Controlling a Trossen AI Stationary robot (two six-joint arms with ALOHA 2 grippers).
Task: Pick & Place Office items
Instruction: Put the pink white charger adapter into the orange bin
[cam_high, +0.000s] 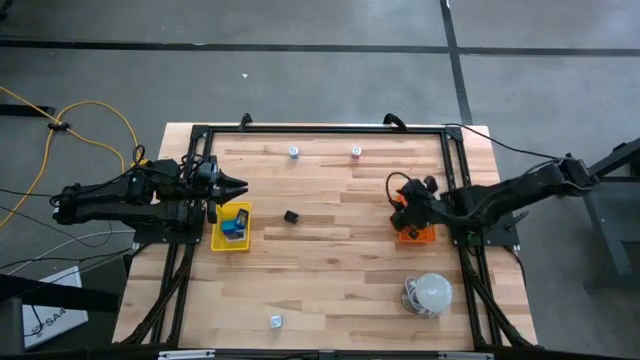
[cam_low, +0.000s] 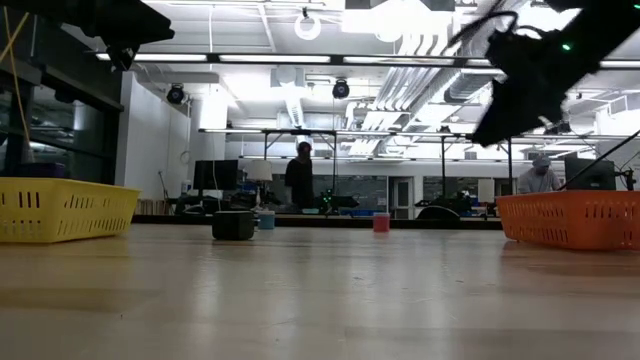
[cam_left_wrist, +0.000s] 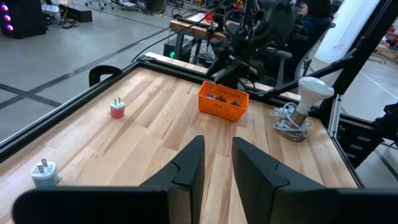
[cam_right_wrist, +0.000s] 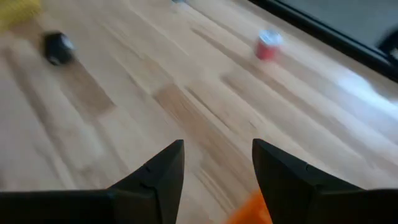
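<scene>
1. Two trays on the counter (cam_high: 330, 270): one yellow tray (cam_high: 231, 227), one orange tray (cam_high: 415, 232).
2. Three small plugs: two pale, one red.
3. One black block (cam_high: 291, 216).
4. One white dome (cam_high: 433, 291).
</scene>
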